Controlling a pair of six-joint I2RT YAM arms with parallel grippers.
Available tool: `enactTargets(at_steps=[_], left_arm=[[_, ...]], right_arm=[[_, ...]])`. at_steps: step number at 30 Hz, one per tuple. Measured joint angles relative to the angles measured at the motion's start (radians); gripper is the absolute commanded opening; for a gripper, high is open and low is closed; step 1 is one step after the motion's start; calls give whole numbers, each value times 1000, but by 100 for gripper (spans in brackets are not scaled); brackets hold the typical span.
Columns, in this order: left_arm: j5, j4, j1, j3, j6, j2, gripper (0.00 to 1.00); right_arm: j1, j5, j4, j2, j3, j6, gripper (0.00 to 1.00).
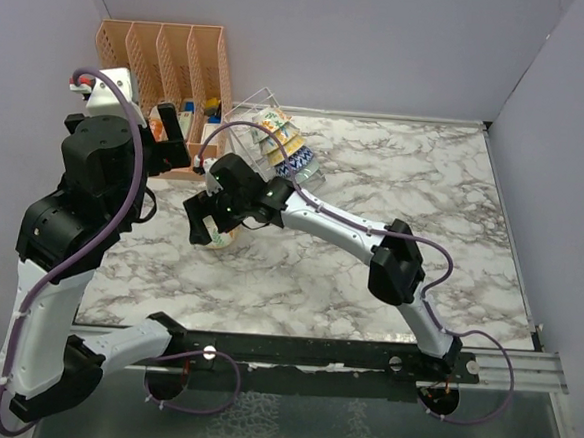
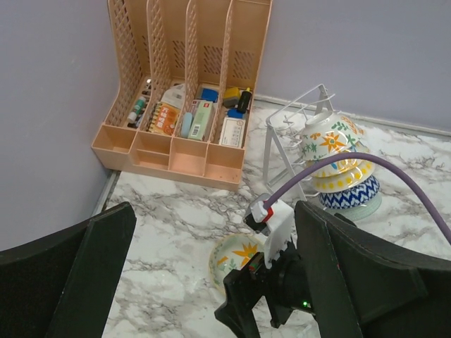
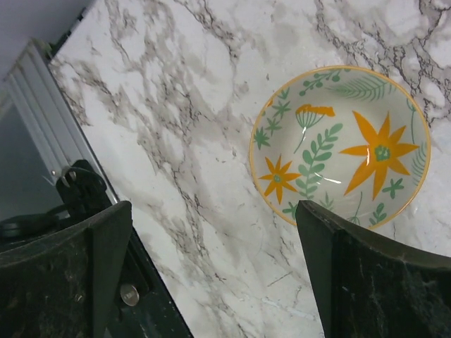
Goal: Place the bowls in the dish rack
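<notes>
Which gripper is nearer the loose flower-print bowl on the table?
Right. The right gripper hovers just beside the bowl; the left gripper sits farther off, by the orange organizer.

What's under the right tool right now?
One cream bowl with orange flowers and green leaves, upright and empty on the marble table, beneath the open right tool. One finger hides part of its rim.
</notes>
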Motion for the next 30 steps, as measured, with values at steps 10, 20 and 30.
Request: enactTargets(at_steps=[10, 20, 30], left_arm=[[-3, -13, 0, -14, -4, -20, 99], [-2, -12, 0, -19, -3, -17, 99], [-3, -13, 0, -23, -2, -13, 99]], right_arm=[[6, -25, -58, 41, 44, -82, 99], [39, -36, -66, 130, 109, -108, 97], [71, 54, -105, 229, 164, -206, 73]])
